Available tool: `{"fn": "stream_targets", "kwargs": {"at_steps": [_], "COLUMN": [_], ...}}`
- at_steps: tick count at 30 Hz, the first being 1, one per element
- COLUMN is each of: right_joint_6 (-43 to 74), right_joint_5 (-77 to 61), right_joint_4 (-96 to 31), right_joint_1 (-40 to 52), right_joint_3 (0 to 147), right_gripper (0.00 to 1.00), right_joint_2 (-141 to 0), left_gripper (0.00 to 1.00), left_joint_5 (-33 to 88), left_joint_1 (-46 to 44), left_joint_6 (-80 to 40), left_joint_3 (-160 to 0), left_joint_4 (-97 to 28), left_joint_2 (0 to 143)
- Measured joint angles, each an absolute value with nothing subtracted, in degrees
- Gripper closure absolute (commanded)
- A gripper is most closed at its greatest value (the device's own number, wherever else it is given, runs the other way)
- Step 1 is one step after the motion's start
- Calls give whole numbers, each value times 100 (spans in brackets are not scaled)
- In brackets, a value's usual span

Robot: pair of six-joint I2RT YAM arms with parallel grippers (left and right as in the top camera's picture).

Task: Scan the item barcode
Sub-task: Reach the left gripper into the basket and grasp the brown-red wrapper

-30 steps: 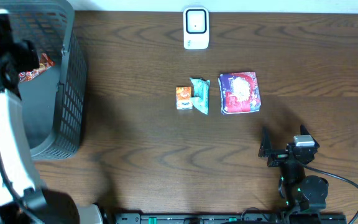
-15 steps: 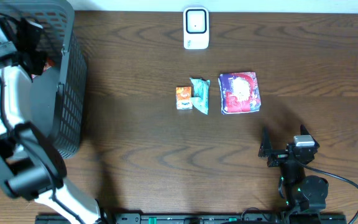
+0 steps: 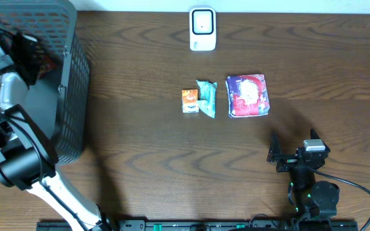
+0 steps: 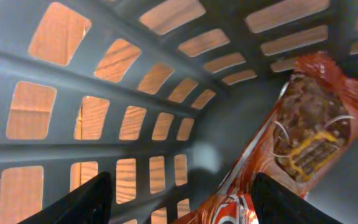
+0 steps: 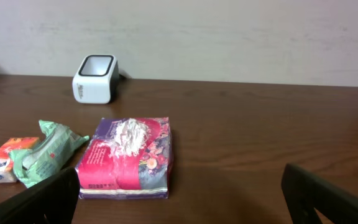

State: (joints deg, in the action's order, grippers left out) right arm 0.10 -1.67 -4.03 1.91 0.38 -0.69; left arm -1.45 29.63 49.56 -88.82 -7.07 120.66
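While left tool [image 4: 182,190] gapes inside basket [image 4: 104,93], snack packet [image 4: 303,137] lies between jaws.

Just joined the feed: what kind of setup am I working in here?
Probably a mock shop checkout on a wooden table: a white barcode scanner at the far edge, a grey basket with a snack packet in it, and packaged goods such as a purple pack mid-table.

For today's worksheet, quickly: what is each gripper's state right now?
Left gripper: open, around the orange snack packet, not gripping it.
Right gripper: open, holding nothing.
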Motion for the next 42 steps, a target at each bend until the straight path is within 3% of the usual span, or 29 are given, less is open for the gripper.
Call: {"fn": "stream_targets", "kwargs": {"at_steps": [12, 17, 25, 28, 34, 42], "right_joint_6": [10, 10, 10, 10, 10, 10], "right_joint_5": [-167, -167, -167, -167, -167, -169], "right_joint_4": [-403, -403, -403, -403, -403, -403], "right_joint_1": [191, 191, 191, 191, 191, 191], "right_joint_3": [38, 38, 38, 38, 38, 38], "right_gripper": [1, 1, 1, 1, 1, 1], "right_joint_2": [-69, -69, -69, -69, -69, -69], "left_gripper": [29, 57, 55, 47, 48, 92], "left_joint_5": [78, 104, 115, 115, 233, 534], "left_joint_1": [3070, 3072, 3072, 3076, 3081, 3009], "left_joint_6": [5019, 5059, 5087, 5022, 4731, 4318], "left_joint_3": [-8882, -8882, -8879, -8882, -8936, -8941], "left_joint_4": [-851, -882, -1446, -1712, -2368, -2893], "left_joint_2": [12339, 12361, 12366, 12363, 12258, 12217]}}
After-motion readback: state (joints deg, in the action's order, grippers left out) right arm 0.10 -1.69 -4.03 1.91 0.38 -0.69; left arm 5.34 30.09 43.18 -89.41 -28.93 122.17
